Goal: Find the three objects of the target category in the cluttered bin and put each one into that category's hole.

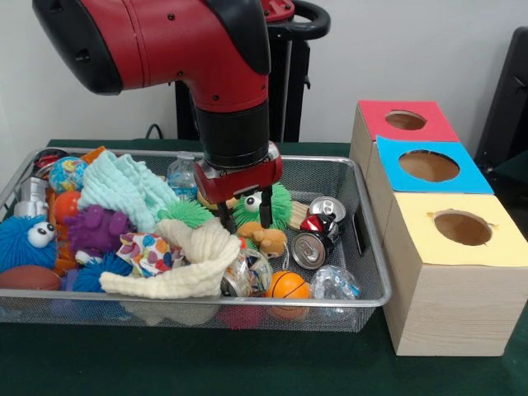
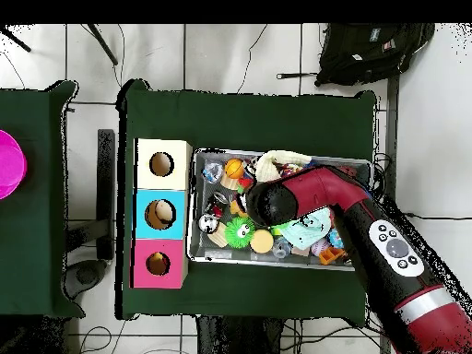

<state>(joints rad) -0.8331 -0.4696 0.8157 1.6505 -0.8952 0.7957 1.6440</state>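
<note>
The silver wire-mesh bin (image 1: 373, 272) is full of clutter; it also shows in the overhead view (image 2: 194, 241). My gripper (image 1: 245, 216) is open and hangs low over the middle of the bin, its black fingers (image 1: 266, 209) in front of and left of a green spiky googly-eyed ball (image 1: 251, 200). A small orange-brown plush (image 1: 266, 239) lies just below and in front of the fingertips. A yellow round soft thing (image 2: 263, 241) lies beside the green ball (image 2: 241, 230) in the overhead view. No striped plush is clearly visible. The red-topped box's round hole (image 1: 405, 120) (image 2: 158, 265) stands right of the bin. The arm hides the gripper in the overhead view.
The blue-topped (image 1: 428, 165) and yellow-topped (image 1: 463, 227) holes stand next to the red one. The bin also holds a cream cloth (image 1: 194, 264), a mint cloth (image 1: 124, 186), a purple plush (image 1: 95, 227), a blue spiky ball (image 1: 25, 239), cans (image 1: 311, 248) and a mini basketball (image 1: 289, 285).
</note>
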